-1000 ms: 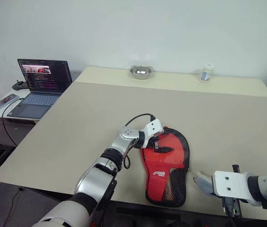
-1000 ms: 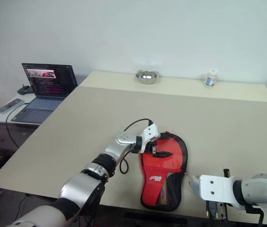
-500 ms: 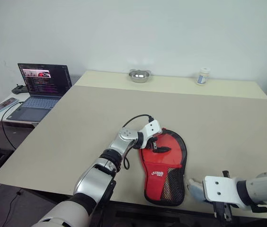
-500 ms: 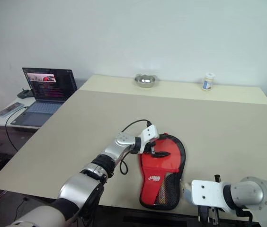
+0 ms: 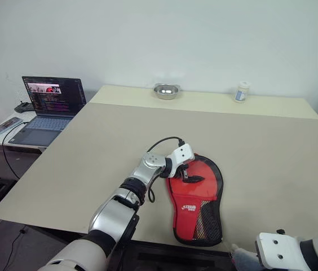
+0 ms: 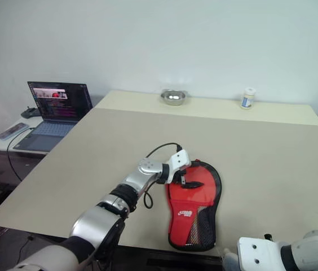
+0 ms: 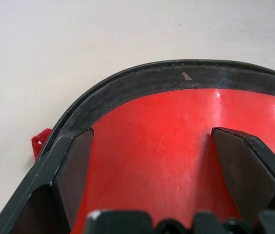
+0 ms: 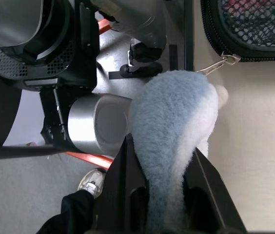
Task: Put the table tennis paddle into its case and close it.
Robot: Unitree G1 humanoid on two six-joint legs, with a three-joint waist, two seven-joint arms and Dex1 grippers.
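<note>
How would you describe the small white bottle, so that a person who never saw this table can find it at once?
Start from the large beige table and look along its far edge by the wall. Two small things stand there: a round steel bowl and, to its right, the white bottle. The bottle is upright and has a lid and a blue label.

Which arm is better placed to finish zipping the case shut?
Probably the right. Its gripper is shut on the fluffy zipper pull, clipped at the case handle end. The left gripper rests open on the round end, steadying it.
</note>
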